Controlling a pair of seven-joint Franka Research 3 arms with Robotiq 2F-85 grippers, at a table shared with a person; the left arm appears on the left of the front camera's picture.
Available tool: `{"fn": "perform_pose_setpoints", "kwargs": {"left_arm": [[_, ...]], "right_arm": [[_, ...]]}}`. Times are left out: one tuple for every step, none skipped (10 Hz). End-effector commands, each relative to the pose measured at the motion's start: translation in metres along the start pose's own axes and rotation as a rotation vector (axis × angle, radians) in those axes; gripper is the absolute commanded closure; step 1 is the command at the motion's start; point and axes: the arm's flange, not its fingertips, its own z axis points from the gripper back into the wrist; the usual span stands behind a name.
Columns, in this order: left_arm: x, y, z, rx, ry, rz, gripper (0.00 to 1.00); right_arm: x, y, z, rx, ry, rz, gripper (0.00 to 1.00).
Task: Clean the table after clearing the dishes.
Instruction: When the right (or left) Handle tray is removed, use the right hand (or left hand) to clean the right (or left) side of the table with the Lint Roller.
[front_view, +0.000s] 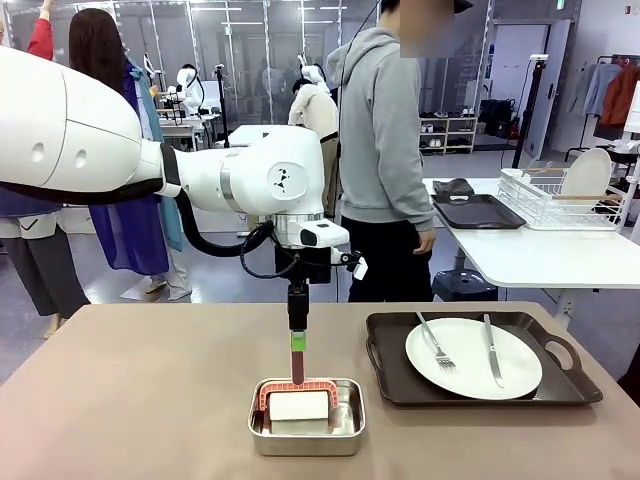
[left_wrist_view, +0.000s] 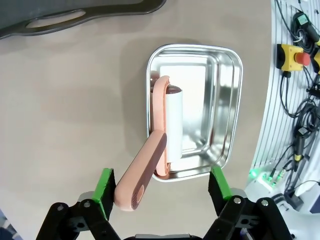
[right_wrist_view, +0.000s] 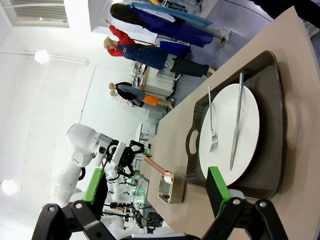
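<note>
White dinner plate (front_view: 473, 357), fork (front_view: 436, 345) and knife (front_view: 492, 350) loose on top, on a dark handled tray (front_view: 388, 350) at the right of the taupe table (front_view: 130, 400) — probably breakable, cutlery apt to slide; best lifted level by the tray's end handles. Just left, steel pan (left_wrist_view: 226, 100) with a pink-handled lint roller (left_wrist_view: 167, 125), handle leaning up between the left gripper's (left_wrist_view: 161, 180) spread fingers, ungripped. Right gripper (right_wrist_view: 155, 177) spread, empty. Person (front_view: 380, 150) at the far edge.

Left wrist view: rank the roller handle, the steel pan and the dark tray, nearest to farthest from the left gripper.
1. Roller handle, lying between the left gripper's open fingers, toward one side.
2. Steel pan, just ahead, centre-right, holding the roller's head.
3. Dark tray, farthest, at the top-left edge.
</note>
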Motion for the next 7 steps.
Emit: {"fn": "perform_pose_setpoints", "kwargs": {"left_arm": [[0.0,-0.002,0.0,0.0,0.001,-0.002,0.07],[0.0,-0.002,0.0,0.0,0.001,-0.002,0.07],[0.0,-0.002,0.0,0.0,0.001,-0.002,0.07],[0.0,-0.002,0.0,0.0,0.001,-0.002,0.07],[0.001,0.0,-0.001,-0.002,0.001,-0.001,0.07],[-0.022,0.009,0.047,0.015,-0.061,0.017,0.07],[-0.048,0.011,0.093,0.026,-0.169,0.035,0.07]], "right_arm": [[-0.002,0.004,0.0,0.003,-0.005,0.007,0.0],[-0.002,0.004,0.0,0.003,-0.005,0.007,0.0],[-0.002,0.004,0.0,0.003,-0.005,0.007,0.0],[-0.002,0.004,0.0,0.003,-0.005,0.007,0.0],[-0.002,0.004,0.0,0.003,-0.005,0.007,0.0],[-0.002,0.004,0.0,0.003,-0.005,0.007,0.0],[-0.002,0.004,0.0,0.003,-0.005,0.007,0.0]]}}
